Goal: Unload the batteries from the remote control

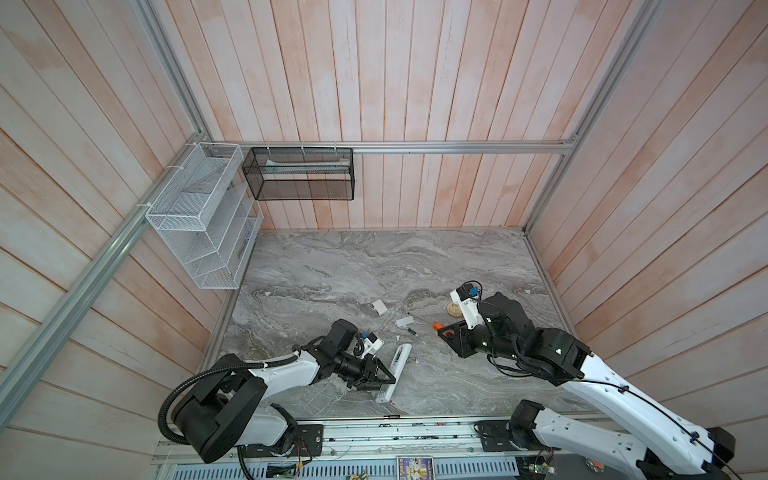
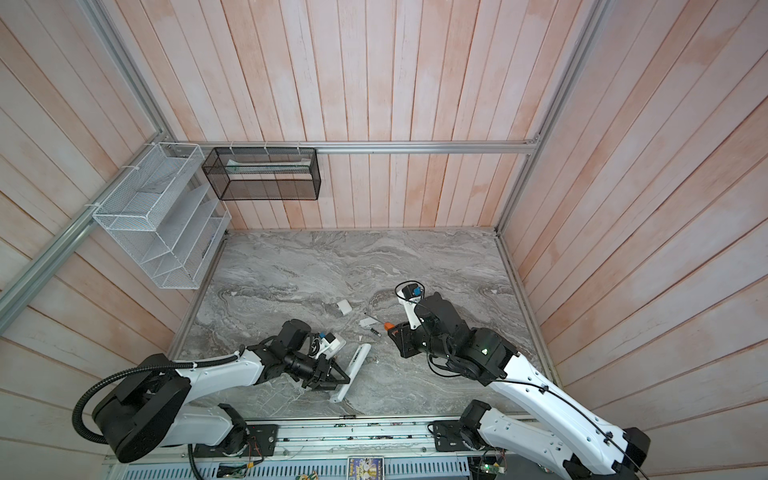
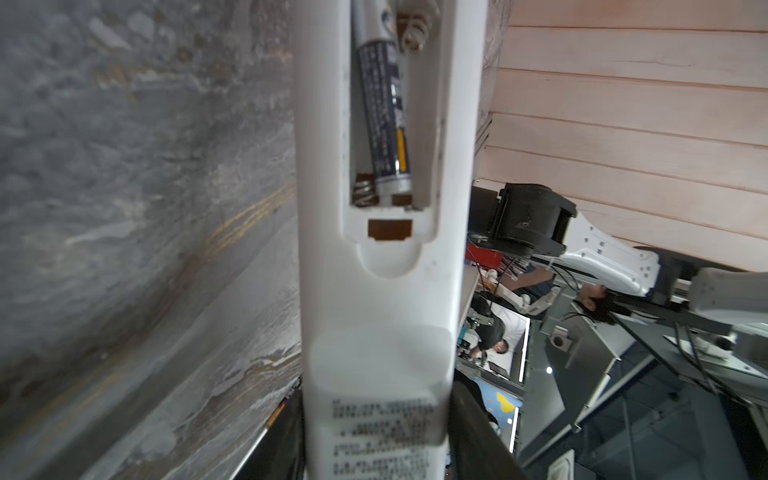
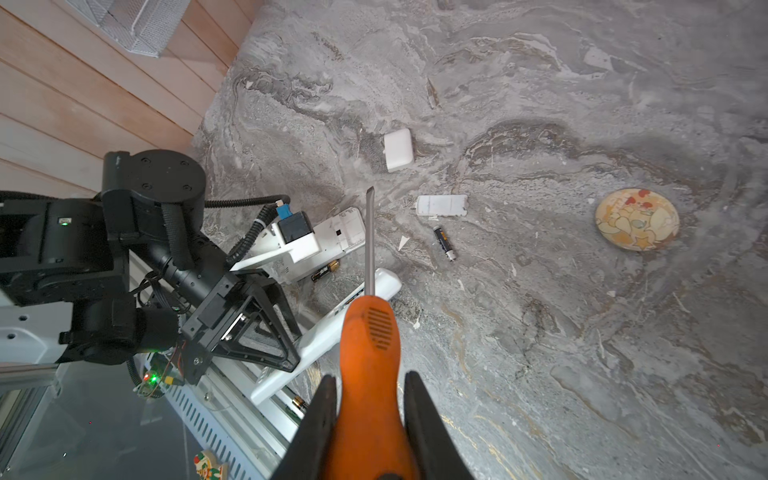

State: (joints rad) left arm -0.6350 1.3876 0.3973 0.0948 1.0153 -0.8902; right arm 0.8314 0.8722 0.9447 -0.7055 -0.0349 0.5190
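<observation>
Three plank walls (image 1: 415,83) enclose a grey marbled tabletop (image 1: 332,270), where the left gripper (image 1: 380,382) clamps a white remote (image 3: 374,291), its compartment uncovered and one battery (image 3: 384,116) seated inside. The right gripper (image 4: 370,376), closed on an orange-handled screwdriver (image 4: 368,332), hovers nearby. Prying out that cell looks next, demanding a precise tip. A loose battery (image 4: 444,243) lies nearby.

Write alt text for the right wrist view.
Jaws closed on an orange-handled screwdriver, its shaft pointing over a white remote held by the left arm. A loose battery, two white covers and a round patterned disc lie on the table.
</observation>
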